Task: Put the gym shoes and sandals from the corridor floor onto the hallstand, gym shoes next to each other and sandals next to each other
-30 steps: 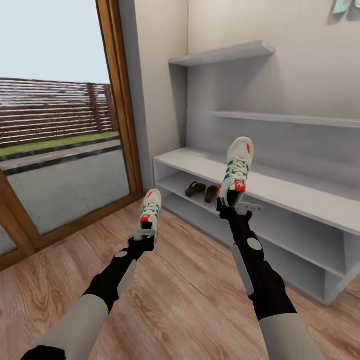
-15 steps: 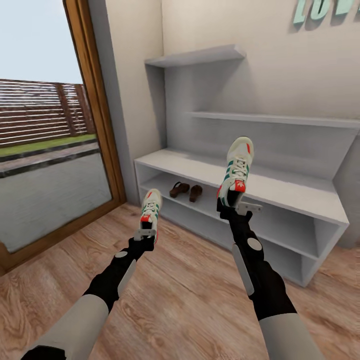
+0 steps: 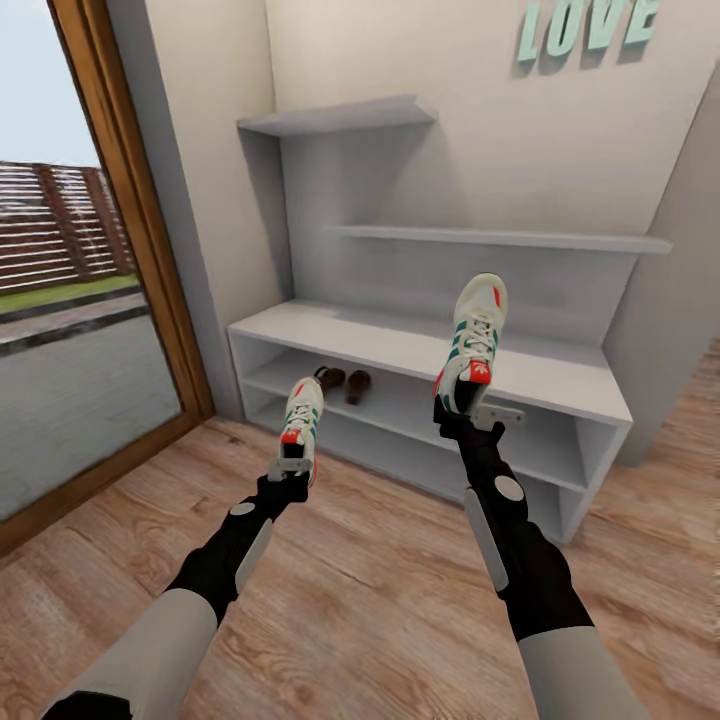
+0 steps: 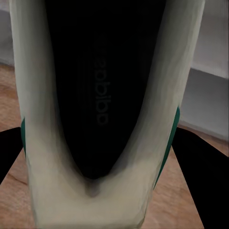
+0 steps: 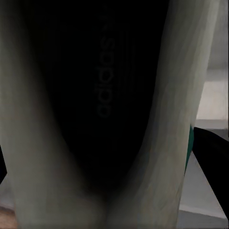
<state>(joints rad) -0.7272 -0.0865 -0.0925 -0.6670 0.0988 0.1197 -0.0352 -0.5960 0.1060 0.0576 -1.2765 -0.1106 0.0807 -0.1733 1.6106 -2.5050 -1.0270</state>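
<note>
Carrying one gym shoe [image 3: 301, 418] in the left claw [image 3: 291, 467] and the other [image 3: 472, 343] pinched in the right claw [image 3: 477, 412], approach the hallstand [image 3: 420, 350]; land both side by side, clear of the sandals [image 3: 341, 383] on its middle shelf.

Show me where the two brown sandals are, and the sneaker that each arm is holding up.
sandals [image 3: 343, 383], head view, the pair on the rack's upper open shelf.
left gripper's gym shoe [image 3: 301, 414], head view, its laces.
right gripper's gym shoe [image 3: 474, 345], head view, its laced upper.
</note>
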